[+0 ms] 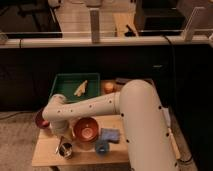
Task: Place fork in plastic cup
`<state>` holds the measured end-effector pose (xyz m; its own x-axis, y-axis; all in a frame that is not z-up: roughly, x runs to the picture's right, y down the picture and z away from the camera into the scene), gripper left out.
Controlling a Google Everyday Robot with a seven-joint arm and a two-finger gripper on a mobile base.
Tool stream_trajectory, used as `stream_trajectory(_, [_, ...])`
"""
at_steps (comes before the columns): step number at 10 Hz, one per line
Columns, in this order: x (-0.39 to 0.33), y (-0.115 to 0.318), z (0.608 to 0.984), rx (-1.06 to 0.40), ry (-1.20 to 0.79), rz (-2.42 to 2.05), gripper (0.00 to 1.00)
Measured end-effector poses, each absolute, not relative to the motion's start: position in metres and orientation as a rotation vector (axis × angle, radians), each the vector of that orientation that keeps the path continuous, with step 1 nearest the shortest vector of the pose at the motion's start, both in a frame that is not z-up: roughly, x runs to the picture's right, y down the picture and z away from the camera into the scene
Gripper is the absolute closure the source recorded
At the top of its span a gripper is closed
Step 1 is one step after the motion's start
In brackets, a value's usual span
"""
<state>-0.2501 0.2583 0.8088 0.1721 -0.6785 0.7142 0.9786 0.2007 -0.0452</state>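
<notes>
Your wooden surface (pixel 45 154) carries a green tray (pixel 62 85), an orange bowl (pixel 86 129), a blue cloth (pixel 110 134) and a small blue cup (pixel 102 147). The tool (pixel 61 136) sits low at its front-left, just beside a metal cup (pixel 65 150).

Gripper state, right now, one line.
Gripper: low at the table's front left, right by the cup, beside the orange bowl; partly open and closing; whether it holds the fork cannot be told.
</notes>
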Motion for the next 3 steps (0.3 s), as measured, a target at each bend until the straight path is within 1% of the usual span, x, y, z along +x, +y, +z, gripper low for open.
stream_trajectory(3, [-0.25,0.2567,0.8101,-0.593,-0.627,-1.27,0.62])
